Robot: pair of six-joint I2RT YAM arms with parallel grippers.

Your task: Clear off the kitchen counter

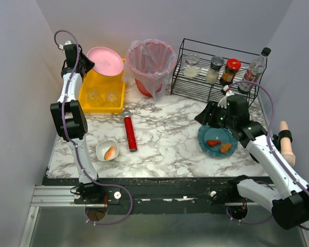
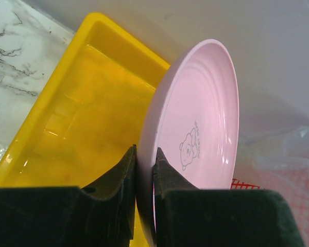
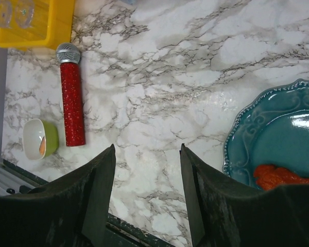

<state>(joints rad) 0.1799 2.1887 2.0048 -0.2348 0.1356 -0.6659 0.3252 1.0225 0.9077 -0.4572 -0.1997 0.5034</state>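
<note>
Left pincer (image 2: 144, 170) pinches the pink plate's (image 2: 206, 118) rim (bear print visible only up close); right pincer (image 3: 147, 170) gapes empty.

Left gripper (image 1: 87, 60) holds pink plate (image 1: 105, 60) over yellow tray (image 1: 102, 92).

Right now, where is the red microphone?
In the top view the microphone lies flat on the counter, left of centre, between the small bowl and the yellow tray, its silver head towards the tray.

The left arm reaches up high toward eleven o'clock, its left gripper (image 2: 144, 170) pinched tight. The right arm bends low toward one o'clock, right gripper (image 3: 147, 198) fingers spread apart.
</note>
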